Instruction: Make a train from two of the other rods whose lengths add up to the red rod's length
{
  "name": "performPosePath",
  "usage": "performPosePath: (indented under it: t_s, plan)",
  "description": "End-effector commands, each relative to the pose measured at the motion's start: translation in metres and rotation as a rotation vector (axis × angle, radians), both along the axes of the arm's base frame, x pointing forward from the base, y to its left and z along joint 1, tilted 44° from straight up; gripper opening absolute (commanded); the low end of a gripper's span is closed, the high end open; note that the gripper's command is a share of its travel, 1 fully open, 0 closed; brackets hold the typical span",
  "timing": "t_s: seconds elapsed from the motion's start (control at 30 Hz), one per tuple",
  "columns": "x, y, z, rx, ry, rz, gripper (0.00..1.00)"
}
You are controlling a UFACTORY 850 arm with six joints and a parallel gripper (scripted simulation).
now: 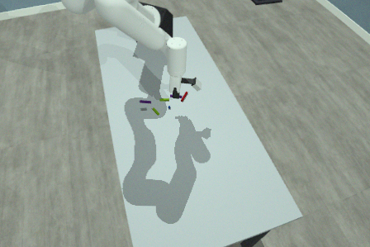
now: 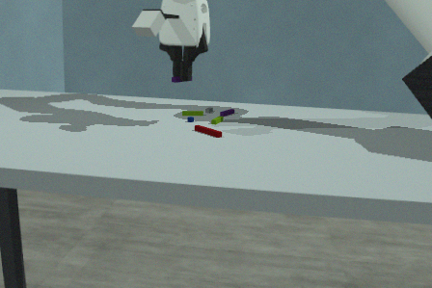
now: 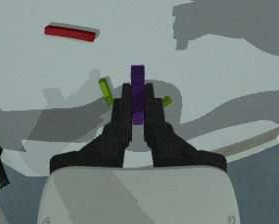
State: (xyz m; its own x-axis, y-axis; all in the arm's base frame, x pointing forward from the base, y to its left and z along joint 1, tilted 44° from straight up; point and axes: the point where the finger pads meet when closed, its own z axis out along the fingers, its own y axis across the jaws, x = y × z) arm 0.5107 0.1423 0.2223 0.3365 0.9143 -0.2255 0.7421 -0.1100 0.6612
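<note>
Gripping a purple rod (image 1: 171,96) (image 2: 175,79) (image 3: 137,75), the gripper (image 1: 176,95) (image 2: 182,79) (image 3: 137,95) has its black fingers closed on it, and it's up in the air, well clear of the table (image 1: 227,155) (image 2: 289,171) (image 3: 40,55)! The wrist view shows it beautifully: the rod sits between the two fingers, one end poking out past the tips.

Down below, the red rod (image 1: 184,97) (image 2: 208,131) (image 3: 70,33), the one that sets the length, lies flat and slanted, apart from the others. And there's the little blue rod (image 1: 169,107) (image 2: 191,119), on the table by itself, between the red rod and a slanting lime rod (image 1: 155,111) (image 2: 193,113) (image 3: 166,101) in the top view. So purple and blue, the pair that adds up to red, are nowhere near end to end; no train on the table at this point!

Look at the rest of the field: another lime rod (image 1: 164,99) (image 2: 217,120) (image 3: 105,91) lies nearer the robot's base, while a second purple rod (image 1: 145,102) (image 2: 228,112) rests farther over, with the short grey rod (image 1: 144,109) (image 2: 209,110) near it. All of these lie separately, with bare table between them, and the arm's shadow falls across part of the group.
</note>
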Motion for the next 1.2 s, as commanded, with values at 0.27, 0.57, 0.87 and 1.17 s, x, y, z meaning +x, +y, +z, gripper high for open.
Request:
performPosePath:
  t_s: [0.27,0.57,0.87,1.17]
  plan:
    - [0.025,-0.016,-0.03,0.001,-0.001,0.001,0.04]
    - [0.043,-0.028,-0.053,0.001,-0.001,0.001,0.04]
    - [0.046,-0.03,-0.057,0.001,-0.001,0.001,0.04]
    - [0.046,-0.03,-0.057,0.001,-0.001,0.001,0.04]
